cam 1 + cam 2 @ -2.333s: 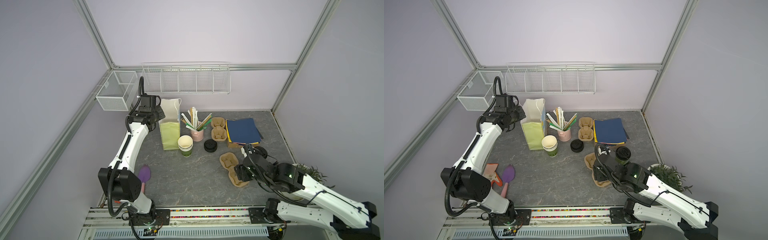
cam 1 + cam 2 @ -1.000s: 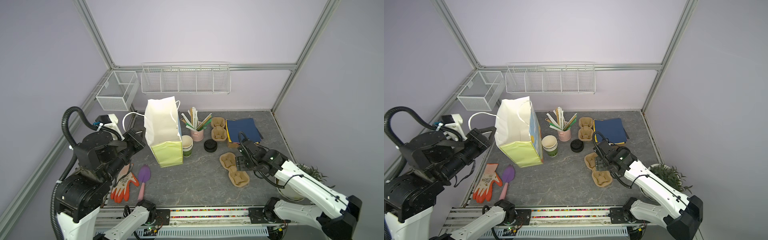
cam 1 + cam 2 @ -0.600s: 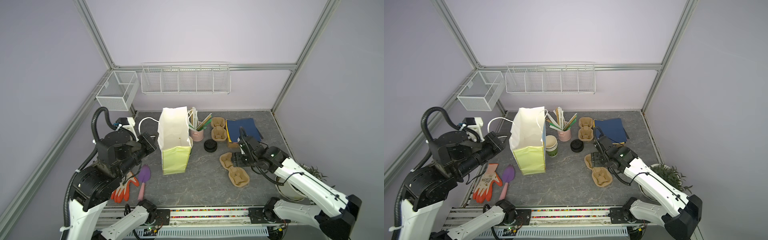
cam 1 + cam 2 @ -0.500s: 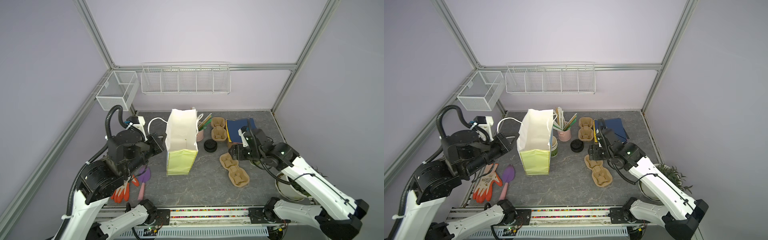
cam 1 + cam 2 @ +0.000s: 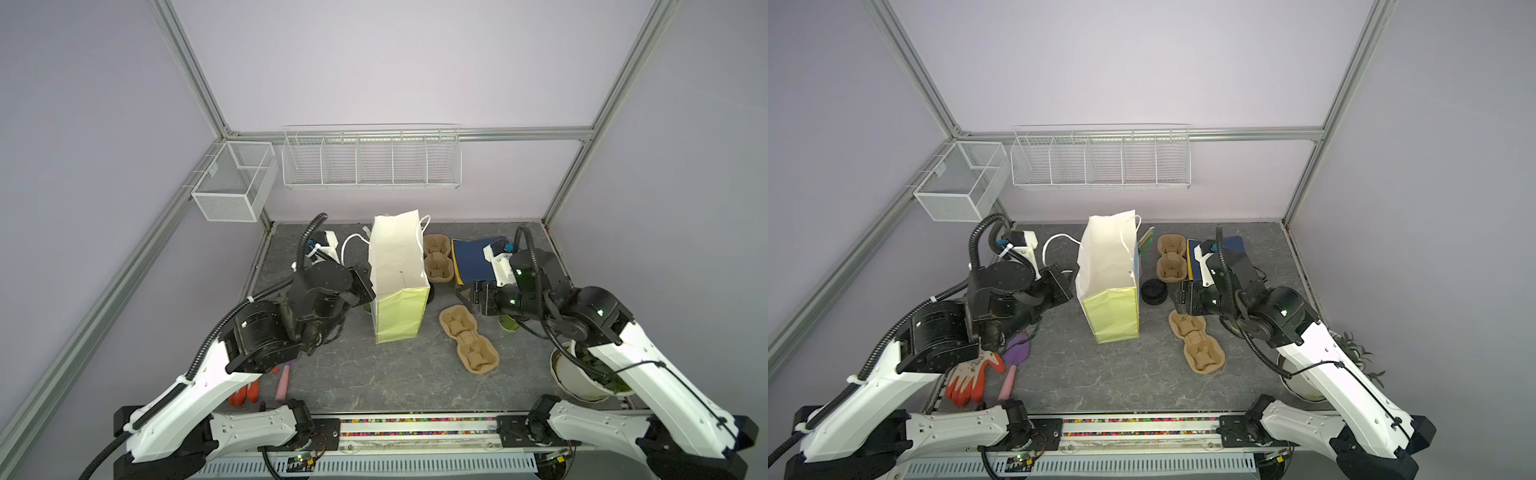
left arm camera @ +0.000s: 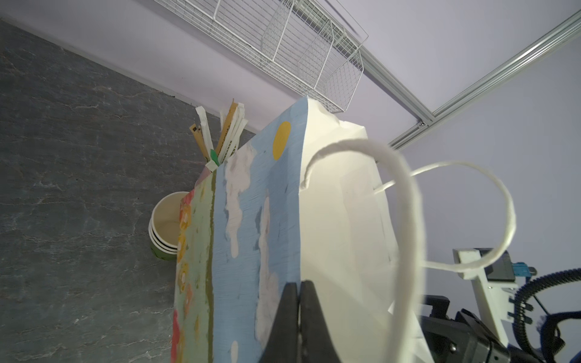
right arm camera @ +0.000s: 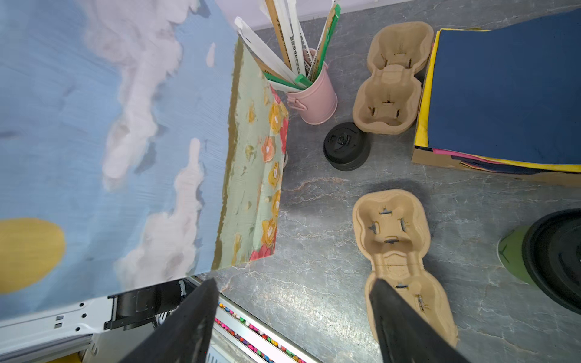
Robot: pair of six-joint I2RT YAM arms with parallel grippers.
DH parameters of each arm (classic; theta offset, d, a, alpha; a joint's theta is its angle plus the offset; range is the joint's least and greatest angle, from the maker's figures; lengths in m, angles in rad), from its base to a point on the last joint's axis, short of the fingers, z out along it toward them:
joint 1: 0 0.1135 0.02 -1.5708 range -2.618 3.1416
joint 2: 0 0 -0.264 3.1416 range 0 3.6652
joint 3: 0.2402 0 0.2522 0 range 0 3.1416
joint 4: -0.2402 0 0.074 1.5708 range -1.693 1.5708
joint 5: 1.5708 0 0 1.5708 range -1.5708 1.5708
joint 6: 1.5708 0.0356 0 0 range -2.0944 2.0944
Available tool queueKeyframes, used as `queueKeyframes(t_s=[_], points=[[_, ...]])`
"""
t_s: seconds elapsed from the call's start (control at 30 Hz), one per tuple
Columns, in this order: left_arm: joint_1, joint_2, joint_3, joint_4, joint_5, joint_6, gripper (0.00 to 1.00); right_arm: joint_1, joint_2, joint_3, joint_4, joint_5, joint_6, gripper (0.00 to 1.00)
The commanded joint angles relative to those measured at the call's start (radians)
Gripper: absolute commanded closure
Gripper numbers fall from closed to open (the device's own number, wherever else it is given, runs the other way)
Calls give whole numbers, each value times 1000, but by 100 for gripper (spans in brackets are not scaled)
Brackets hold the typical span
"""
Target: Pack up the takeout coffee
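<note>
The takeout coffee (image 7: 553,257), a green cup with a black lid, stands on the table at the edge of the right wrist view. In a top view only its green base (image 5: 509,325) shows under the right arm. My right gripper (image 7: 292,283) hangs open and empty above the table, left of the cup and over a brown cup carrier (image 7: 393,226); in both top views it (image 5: 473,297) (image 5: 1181,303) points at the paper bag. My left gripper (image 6: 298,284) is shut on the side edge of the white and blue paper bag (image 6: 251,220) (image 5: 399,266) (image 5: 1106,257), which leans.
A stack of black lids (image 5: 1153,291) (image 7: 345,146), a pink bucket of straws (image 7: 316,100), a second carrier (image 5: 436,257) and blue napkins (image 7: 503,94) lie behind. Lidless cups (image 6: 165,226) stand behind the bag. An orange glove (image 5: 971,374), purple trowel (image 5: 1017,353) and plant pot (image 5: 582,374) flank the front.
The left gripper has carried the bag from the left side rightward to the table's middle. The right gripper has risen and turned toward the bag, still open.
</note>
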Motion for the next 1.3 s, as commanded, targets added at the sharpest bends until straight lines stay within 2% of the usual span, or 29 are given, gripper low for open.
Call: queueKeyframes(t_s=[0.0, 0.17, 0.37, 0.5, 0.67, 0.87, 1.17, 1.27], points=[[-41, -1, -47, 45, -95, -76, 100, -5, 2, -21, -8, 22, 3, 21], [-68, -13, -160, 149, -70, -135, 100, -6, 20, -46, 17, 8, 2, 21], [-100, -36, -140, 117, -177, -138, 100, -5, 27, -87, 53, -21, 3, 21], [-104, -41, -126, 138, -161, -139, 100, -5, 28, -73, 51, -15, 1, 21], [-164, 0, -140, 187, -153, -184, 100, -5, 19, -42, 53, 3, 22, 21], [-237, 11, -185, 200, -205, -243, 100, -8, -9, 2, 26, 31, 19, 20], [-309, -17, -295, 268, -239, -353, 100, -16, 39, 4, 40, -7, 22, 20], [-364, -1, -291, 251, -300, -387, 100, -18, 50, 8, 51, -15, 24, 20]])
